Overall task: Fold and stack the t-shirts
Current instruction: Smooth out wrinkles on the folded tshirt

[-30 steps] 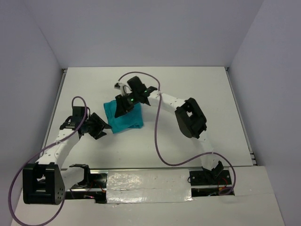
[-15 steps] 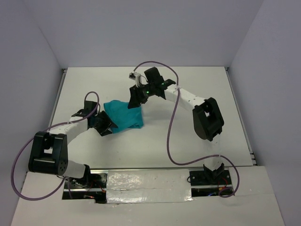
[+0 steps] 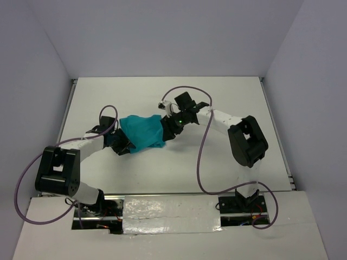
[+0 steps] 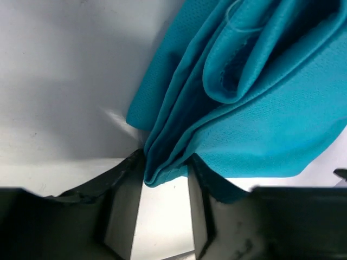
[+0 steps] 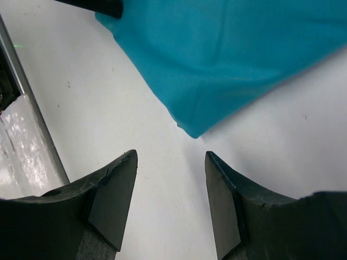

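Note:
The teal t-shirt [image 3: 142, 132] lies bunched in loose folds on the white table, left of centre. My left gripper [image 3: 120, 145] is at its lower left edge. In the left wrist view the jaws [image 4: 166, 162] are closing on a folded edge of several layers of the t-shirt [image 4: 260, 108]. My right gripper [image 3: 168, 131] is at the shirt's right edge, low over the table. In the right wrist view it [image 5: 171, 157] is open and empty, with a corner of the t-shirt [image 5: 227, 54] just ahead of its fingertips and not touching them.
The white table [image 3: 217, 157] is walled on three sides. A strip of silver tape [image 3: 168, 208] runs along the near edge between the arm bases. A purple cable [image 3: 198, 162] loops from the right arm over the table.
My right gripper has moved off the top of the shirt to its right edge and come down. My left gripper has come down at the shirt's left edge. The shirt lies much as before.

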`<state>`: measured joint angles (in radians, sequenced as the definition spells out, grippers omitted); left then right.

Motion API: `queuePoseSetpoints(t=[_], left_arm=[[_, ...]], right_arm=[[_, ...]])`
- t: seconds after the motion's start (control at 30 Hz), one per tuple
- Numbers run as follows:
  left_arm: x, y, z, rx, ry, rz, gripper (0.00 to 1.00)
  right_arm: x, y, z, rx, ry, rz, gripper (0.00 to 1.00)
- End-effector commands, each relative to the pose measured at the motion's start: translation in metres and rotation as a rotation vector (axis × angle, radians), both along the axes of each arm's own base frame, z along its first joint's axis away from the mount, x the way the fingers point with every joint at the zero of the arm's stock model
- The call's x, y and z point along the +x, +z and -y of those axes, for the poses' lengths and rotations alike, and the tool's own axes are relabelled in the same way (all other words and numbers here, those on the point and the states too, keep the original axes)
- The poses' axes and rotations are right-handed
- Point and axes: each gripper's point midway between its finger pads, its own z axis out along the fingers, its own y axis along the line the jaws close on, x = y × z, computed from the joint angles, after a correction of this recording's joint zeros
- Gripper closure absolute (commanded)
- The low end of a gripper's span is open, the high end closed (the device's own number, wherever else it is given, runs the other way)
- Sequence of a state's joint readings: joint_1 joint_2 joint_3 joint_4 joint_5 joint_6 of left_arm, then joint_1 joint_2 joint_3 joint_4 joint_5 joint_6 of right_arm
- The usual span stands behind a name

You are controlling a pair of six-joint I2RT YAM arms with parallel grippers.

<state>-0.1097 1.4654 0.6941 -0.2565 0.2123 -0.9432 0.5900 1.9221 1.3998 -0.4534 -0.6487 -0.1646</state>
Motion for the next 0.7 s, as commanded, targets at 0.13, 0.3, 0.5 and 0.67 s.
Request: queuePoseSetpoints(t=[0.13, 0.3, 0.5, 0.67], left_arm=[[0.010, -0.001, -0.002, 0.027, -0.016, 0.035, 0.73], [0.018, 0.018, 0.000, 0.019, -0.020, 0.081, 0.87], [0.029, 0.047, 0.005, -0.006, -0.028, 0.136, 0.88], [0.038, 0.066, 0.009, -0.032, -0.025, 0.175, 0.88]], right_arm=[[-0.010, 0.000, 0.021, -0.013, -0.114, 0.049, 0.39], [-0.010, -0.011, 0.024, -0.027, -0.178, 0.024, 0.40], [-0.010, -0.019, -0.009, -0.030, -0.271, -0.080, 0.42], [-0.016, -0.041, -0.024, -0.078, -0.291, -0.138, 0.43]])
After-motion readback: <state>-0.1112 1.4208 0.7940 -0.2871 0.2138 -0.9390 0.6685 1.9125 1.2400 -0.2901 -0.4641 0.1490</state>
